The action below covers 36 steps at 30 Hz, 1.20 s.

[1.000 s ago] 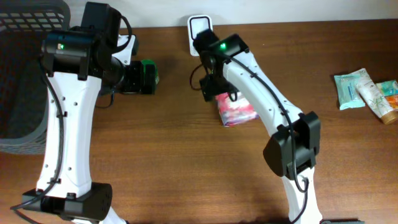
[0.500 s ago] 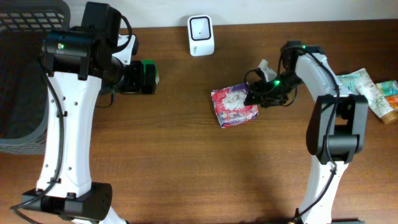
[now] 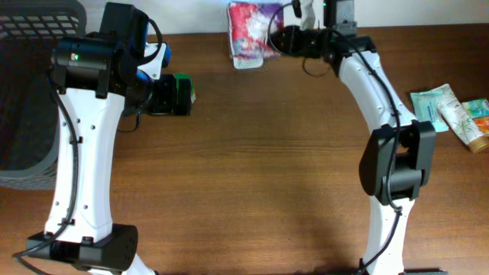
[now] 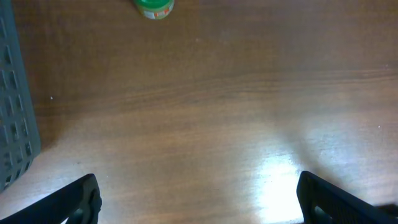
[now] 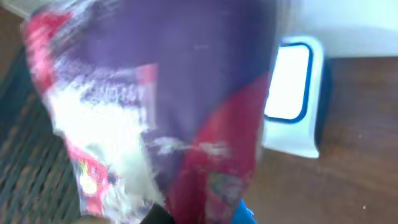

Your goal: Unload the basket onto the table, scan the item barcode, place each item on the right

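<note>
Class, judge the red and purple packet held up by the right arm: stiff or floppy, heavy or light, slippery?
The red and purple packet looks like a soft film pack, so it probably flexes. It seems light for its size: the right pincer holds it from one side, in the air, before the scanner. Its film may be slippery.

The table (image 3: 252,176) is brown wood. A dark grey basket (image 3: 30,84) sits at its left end. Near the basket lies a small green thing (image 3: 182,90). A white box (image 5: 291,87) with a dark-rimmed window stands at the back, by the wall. At the right end lie a pale green pack (image 3: 432,109), a tube (image 3: 461,118) and something orange (image 3: 481,107), close together.
</note>
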Tool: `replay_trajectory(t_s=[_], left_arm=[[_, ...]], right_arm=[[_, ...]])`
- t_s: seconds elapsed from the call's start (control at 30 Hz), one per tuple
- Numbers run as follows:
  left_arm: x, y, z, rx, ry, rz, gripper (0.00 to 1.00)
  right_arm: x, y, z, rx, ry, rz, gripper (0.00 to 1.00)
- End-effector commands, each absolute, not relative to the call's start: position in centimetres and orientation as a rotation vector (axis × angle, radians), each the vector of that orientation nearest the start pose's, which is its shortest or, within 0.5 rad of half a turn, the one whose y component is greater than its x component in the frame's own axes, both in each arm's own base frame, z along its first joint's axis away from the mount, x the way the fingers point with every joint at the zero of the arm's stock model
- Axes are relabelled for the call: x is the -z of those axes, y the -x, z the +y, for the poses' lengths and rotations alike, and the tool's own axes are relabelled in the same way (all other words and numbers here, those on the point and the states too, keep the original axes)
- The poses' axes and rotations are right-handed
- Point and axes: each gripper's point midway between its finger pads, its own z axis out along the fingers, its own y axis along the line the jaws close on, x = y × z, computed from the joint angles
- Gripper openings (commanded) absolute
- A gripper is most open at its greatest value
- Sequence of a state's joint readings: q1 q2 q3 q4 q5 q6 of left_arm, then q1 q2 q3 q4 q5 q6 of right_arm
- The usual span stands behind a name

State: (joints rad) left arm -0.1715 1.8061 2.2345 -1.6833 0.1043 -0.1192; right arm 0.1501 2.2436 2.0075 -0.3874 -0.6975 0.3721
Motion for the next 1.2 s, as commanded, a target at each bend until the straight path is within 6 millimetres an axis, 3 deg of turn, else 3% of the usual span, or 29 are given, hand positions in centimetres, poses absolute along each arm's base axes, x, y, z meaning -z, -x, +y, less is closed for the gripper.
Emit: replay_trajectory(t_s=[0.0, 0.07, 0.1, 0.17, 0.37, 0.43, 0.47, 0.5, 0.53, 0.57, 0.6, 0.63, 0.67, 0.7, 0.73, 0.77, 0.8, 0.87, 0.97, 1.0, 1.07, 1.13, 1.17], left_arm=[[-29.9, -34.4, -7.9, 0.216, -0.125, 2.819, 0.99], [-29.9, -34.4, -7.9, 0.216, -0.125, 2.819, 0.99], [-29.9, -34.4, -7.9, 0.216, -0.125, 2.819, 0.99], [-29.9, -34.4, -7.9, 0.216, -0.125, 2.819, 0.99], [-29.9, -34.4, -7.9, 0.216, -0.125, 2.819, 0.99], [-29.9, -34.4, -7.9, 0.216, -0.125, 2.819, 0.99], [-29.9, -34.4, -7.9, 0.216, -0.125, 2.819, 0.99], [-29.9, -34.4, -7.9, 0.216, -0.125, 2.819, 0.99], [-29.9, -34.4, -7.9, 0.216, -0.125, 2.819, 0.99], [-29.9, -34.4, -7.9, 0.216, -0.125, 2.819, 0.99], [-29.9, -34.4, -7.9, 0.216, -0.125, 2.819, 0.99], [-29.9, -34.4, -7.9, 0.216, -0.125, 2.819, 0.99], [-29.9, -34.4, -7.9, 0.216, -0.125, 2.819, 0.99], [-29.9, -34.4, -7.9, 0.216, -0.125, 2.819, 0.99], [-29.9, -34.4, -7.9, 0.216, -0.125, 2.819, 0.99], [-29.9, -34.4, -7.9, 0.216, -0.125, 2.819, 0.99], [-29.9, -34.4, -7.9, 0.216, -0.125, 2.819, 0.99], [-29.9, -34.4, -7.9, 0.216, -0.125, 2.819, 0.99], [-29.9, -34.4, -7.9, 0.216, -0.125, 2.819, 0.99], [-29.9, -34.4, -7.9, 0.216, -0.125, 2.819, 0.99], [-29.9, -34.4, -7.9, 0.216, -0.125, 2.819, 0.99], [-29.9, -34.4, -7.9, 0.216, -0.125, 2.819, 0.99], [-29.9, -34.4, -7.9, 0.216, -0.125, 2.819, 0.99]], right_arm=[[-20.5, -60.4, 21.1, -0.898, -0.048, 2.176, 0.04], [-19.0, -61.6, 23.3, -0.919, -0.107, 2.139, 0.04], [-17.3, -62.3, 24.1, -0.924, -0.127, 2.132, 0.04], [-15.5, -62.6, 24.5, -0.952, -0.176, 2.153, 0.04], [-13.2, -60.3, 26.7, -1.050, -0.163, 2.272, 0.04], [-14.1, -60.1, 26.7, -1.104, -0.135, 2.264, 0.04], [-16.7, -59.6, 27.1, -1.140, 0.024, 2.207, 0.04], [-18.4, -59.5, 27.0, -1.126, 0.061, 2.181, 0.04], [-22.0, -59.5, 25.7, -1.078, 0.073, 2.139, 0.04], [-23.0, -59.5, 24.5, -1.039, 0.042, 2.143, 0.04], [-23.3, -59.8, 19.6, -0.883, -0.121, 2.201, 0.04], [-22.3, -59.7, 15.7, -0.808, -0.289, 2.263, 0.04], [-21.2, -59.4, 12.9, -0.789, -0.417, 2.307, 0.04], [-18.7, -58.0, 6.6, -0.731, -0.643, 2.395, 0.04], [-17.6, -57.0, 3.0, -0.692, -0.755, 2.430, 0.04], [-16.4, -55.4, -1.3, -0.633, -0.898, 2.462, 0.04], [-15.0, -52.5, -8.2, -0.552, -1.123, 2.472, 0.04], [-14.0, -48.1, -16.9, -0.498, -1.406, 2.408, 0.04], [-13.2, -44.7, -23.6, -0.458, -1.586, 2.296, 0.04], [-12.6, -43.2, -26.8, -0.406, -1.658, 2.243, 0.04], [-11.9, -42.9, -28.8, -0.379, -1.667, 2.210, 0.05], [-11.6, -43.3, -28.5, -0.365, -1.575, 2.268, 0.51], [-12.0, -43.7, -27.5, -0.392, -1.511, 2.302, 0.59]])
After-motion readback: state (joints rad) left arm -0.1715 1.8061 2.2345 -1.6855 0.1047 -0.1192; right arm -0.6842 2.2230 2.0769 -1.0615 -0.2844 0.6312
